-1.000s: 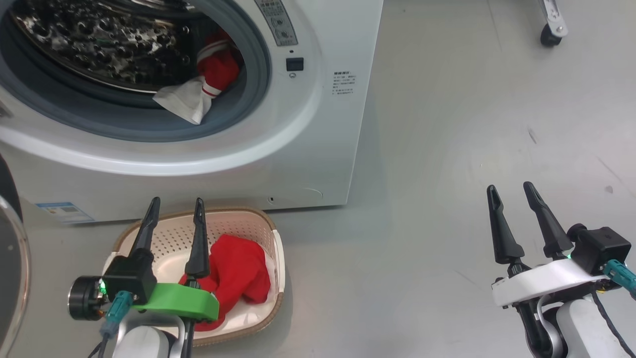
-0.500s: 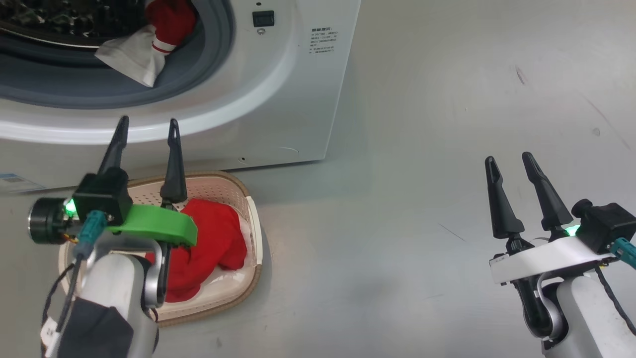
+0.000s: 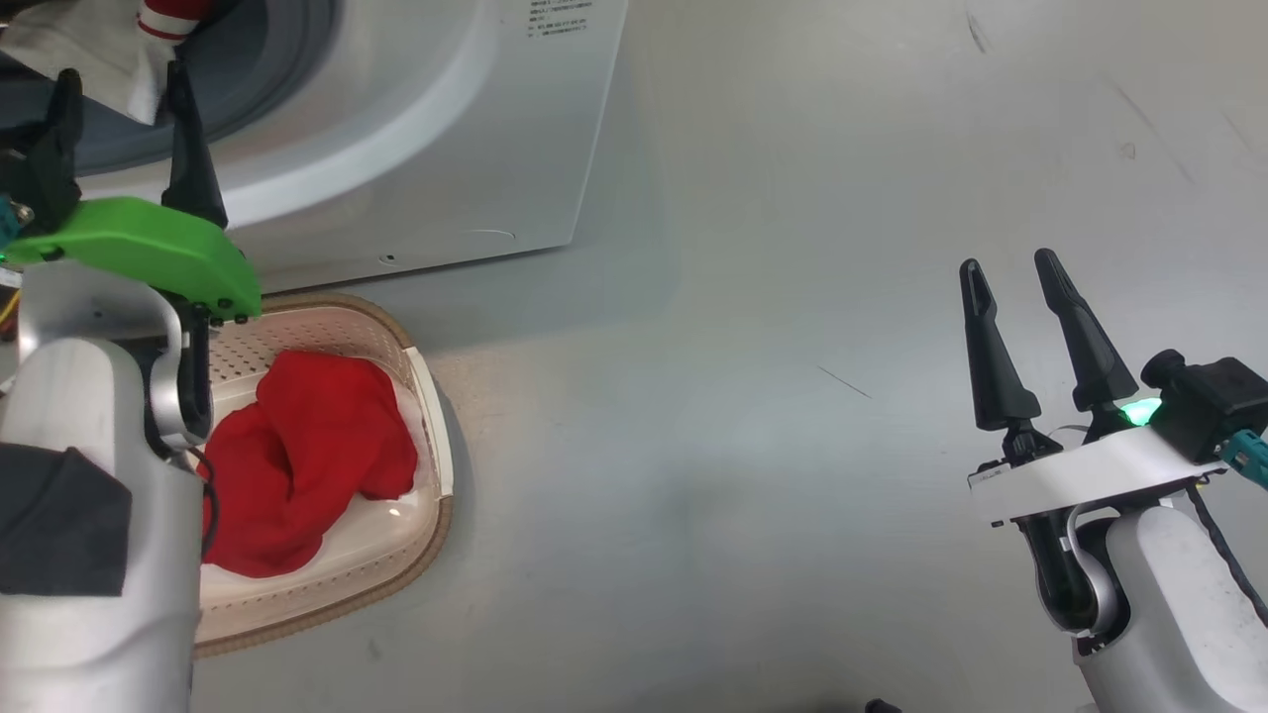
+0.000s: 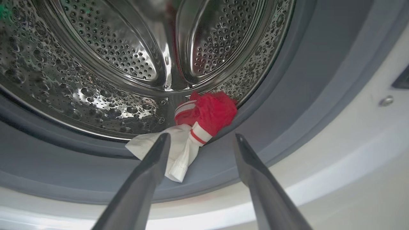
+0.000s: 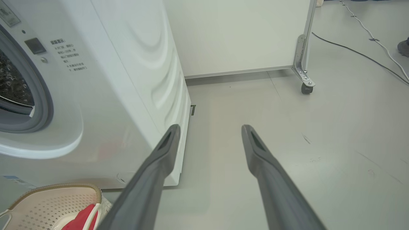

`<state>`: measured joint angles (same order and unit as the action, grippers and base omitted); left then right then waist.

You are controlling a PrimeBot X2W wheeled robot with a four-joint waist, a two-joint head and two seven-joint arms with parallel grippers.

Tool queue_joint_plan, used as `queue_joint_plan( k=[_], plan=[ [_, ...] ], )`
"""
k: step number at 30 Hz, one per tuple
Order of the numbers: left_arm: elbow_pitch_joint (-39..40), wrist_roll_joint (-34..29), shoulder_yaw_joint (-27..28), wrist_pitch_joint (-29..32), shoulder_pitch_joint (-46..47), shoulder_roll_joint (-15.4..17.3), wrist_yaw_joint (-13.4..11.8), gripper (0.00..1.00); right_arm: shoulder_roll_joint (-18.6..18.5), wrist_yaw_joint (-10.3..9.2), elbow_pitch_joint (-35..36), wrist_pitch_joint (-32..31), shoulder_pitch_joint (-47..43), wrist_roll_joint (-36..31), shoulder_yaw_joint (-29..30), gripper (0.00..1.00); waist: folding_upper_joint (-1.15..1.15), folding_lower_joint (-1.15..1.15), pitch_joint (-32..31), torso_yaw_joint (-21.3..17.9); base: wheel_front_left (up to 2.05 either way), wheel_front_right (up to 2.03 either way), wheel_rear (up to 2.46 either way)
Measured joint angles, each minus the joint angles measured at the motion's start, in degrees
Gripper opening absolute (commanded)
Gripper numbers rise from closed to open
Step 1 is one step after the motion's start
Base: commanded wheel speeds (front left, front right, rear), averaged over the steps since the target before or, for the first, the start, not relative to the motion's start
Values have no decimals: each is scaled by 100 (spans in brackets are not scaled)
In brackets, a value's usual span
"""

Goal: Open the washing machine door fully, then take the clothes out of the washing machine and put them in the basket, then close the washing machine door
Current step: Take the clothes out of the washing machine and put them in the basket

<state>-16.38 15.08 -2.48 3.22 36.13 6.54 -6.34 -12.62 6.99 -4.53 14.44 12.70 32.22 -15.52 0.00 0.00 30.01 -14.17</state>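
Left wrist view: left jaws parted; clothes (image 4: 209, 112) ahead.

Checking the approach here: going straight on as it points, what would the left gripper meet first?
Probably the clothes draped over the grey gasket, in line with the open left gripper; depth is unclear.

place: lab | cues: grey floor (image 5: 287, 143), castered partition (image 5: 236, 32), loose cable (image 5: 348, 48)

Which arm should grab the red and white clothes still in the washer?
Left. The left gripper has open jaws pointed straight at the red-and-white clothes at the drum edge. The right gripper is out over the floor, off to the washing machine side.
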Motion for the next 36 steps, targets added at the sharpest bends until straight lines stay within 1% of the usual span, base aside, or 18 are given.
queue_joint_plan(
  k=[5,9,13,22,25,36],
  plan=[
    [-385,34,32,305,409,58,0,100,-7,0,-8,0,42,4,-10,100,0,0,177,-137,0,0,0],
    [-651,33,31,397,717,78,-1,100,-26,0,-16,0,126,13,-30,100,0,0,270,-205,0,0,0],
    [-906,24,56,611,985,122,-1,100,-59,0,-15,0,151,13,-85,100,0,0,330,-237,0,0,0],
    [-1334,-4,207,893,1540,220,-44,100,-73,0,63,0,321,35,-143,100,0,0,522,-294,0,0,0],
    [-1485,-23,213,951,1688,268,-44,100,-70,0,80,0,371,49,-190,100,0,0,593,-324,0,0,0],
    [-2048,-55,175,1032,2241,258,-44,100,-76,0,80,0,464,54,-227,100,0,0,747,-372,0,0,0]
  ],
)
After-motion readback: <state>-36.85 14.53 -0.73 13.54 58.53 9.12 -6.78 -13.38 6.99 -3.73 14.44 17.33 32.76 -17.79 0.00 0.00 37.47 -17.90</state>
